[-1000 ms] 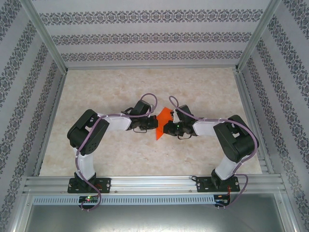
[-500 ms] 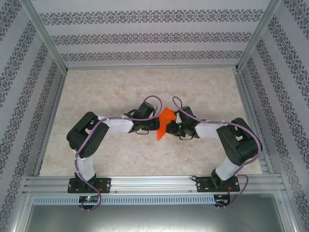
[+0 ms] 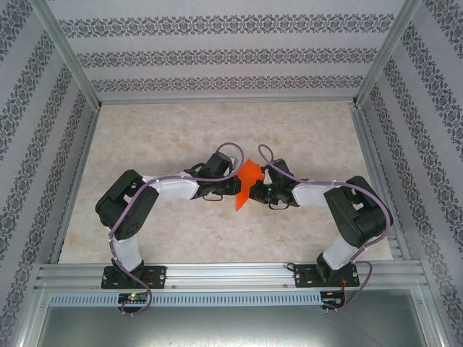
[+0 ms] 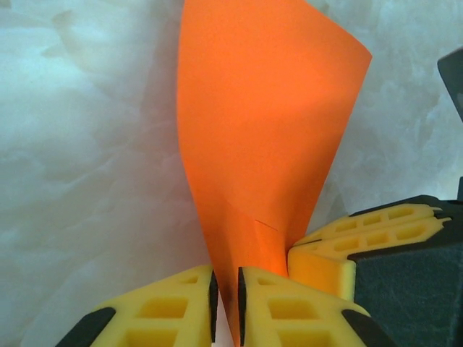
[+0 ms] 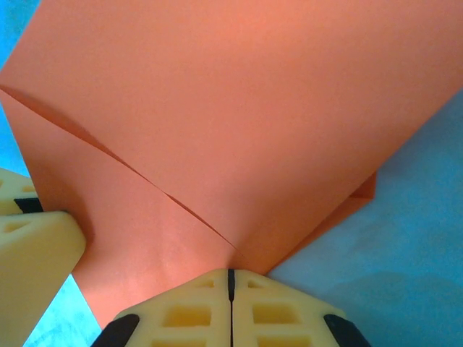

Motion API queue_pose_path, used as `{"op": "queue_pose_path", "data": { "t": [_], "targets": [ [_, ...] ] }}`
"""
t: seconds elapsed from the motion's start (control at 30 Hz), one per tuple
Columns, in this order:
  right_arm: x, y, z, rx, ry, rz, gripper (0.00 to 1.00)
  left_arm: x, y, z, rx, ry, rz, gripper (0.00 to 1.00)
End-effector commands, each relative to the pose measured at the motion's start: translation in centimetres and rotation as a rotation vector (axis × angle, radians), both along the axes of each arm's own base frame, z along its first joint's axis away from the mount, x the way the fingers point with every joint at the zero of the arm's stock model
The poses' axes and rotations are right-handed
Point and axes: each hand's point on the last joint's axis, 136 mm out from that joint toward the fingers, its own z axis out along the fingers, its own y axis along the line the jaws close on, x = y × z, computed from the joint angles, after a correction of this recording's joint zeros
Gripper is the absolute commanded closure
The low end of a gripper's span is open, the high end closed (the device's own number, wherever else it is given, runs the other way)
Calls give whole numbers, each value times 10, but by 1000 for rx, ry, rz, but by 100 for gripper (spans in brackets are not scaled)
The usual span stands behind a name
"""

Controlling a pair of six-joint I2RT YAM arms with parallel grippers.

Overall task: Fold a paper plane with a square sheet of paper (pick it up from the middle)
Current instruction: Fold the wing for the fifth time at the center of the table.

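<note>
The orange-red sheet of paper (image 3: 248, 178) is held up off the table between the two grippers, partly folded, with a diagonal flap edge across it (image 5: 253, 108). My right gripper (image 5: 231, 273) is shut on the paper's lower folded edge, its pads pressed together. The left gripper (image 4: 226, 280) has its jaws a narrow gap apart; the paper (image 4: 260, 130) tapers down into that gap and lies against the right pad. From above, the left gripper (image 3: 228, 186) and the right gripper (image 3: 251, 189) meet tip to tip at the paper. The right gripper's yellow fingers (image 4: 376, 228) show beside the left one.
The pale marbled table (image 3: 217, 130) lies under both arms, with free room all round the paper. Patterned walls and aluminium posts (image 3: 69, 58) fence the table on three sides. A metal rail (image 3: 231, 273) runs along the near edge at the arm bases.
The left jaws have parted slightly from shut. Both grippers and the paper have shifted a little, and the left elbow has swung outward.
</note>
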Motion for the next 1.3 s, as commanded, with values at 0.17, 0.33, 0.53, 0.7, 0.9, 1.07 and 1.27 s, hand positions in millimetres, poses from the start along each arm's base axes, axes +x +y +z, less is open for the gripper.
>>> {"op": "queue_pose_path", "data": {
  "t": [0.17, 0.33, 0.53, 0.7, 0.9, 1.07, 1.27],
  "targets": [
    [-10, -17, -33, -90, 78, -12, 95, 0, -9, 17, 3, -16, -74, 78],
    [-9, -18, -31, -87, 75, -15, 95, 3, -1, 15, 65, -35, -78, 82],
    [-7, -17, -28, -77, 68, -15, 95, 5, 2, 8, 120, -36, -100, 87],
    [-4, -16, -25, -70, 57, -17, 95, 6, 5, 3, 171, -40, -114, 89],
    [0, -12, -17, -46, 38, -17, 96, 5, 2, -8, 213, -34, -140, 91],
    [2, -11, -17, -40, 36, -19, 95, 3, -5, -4, 190, -36, -153, 91],
    [2, -10, -18, -35, 39, -20, 96, -3, -20, -2, 101, 8, -173, 91]
  ]
}}
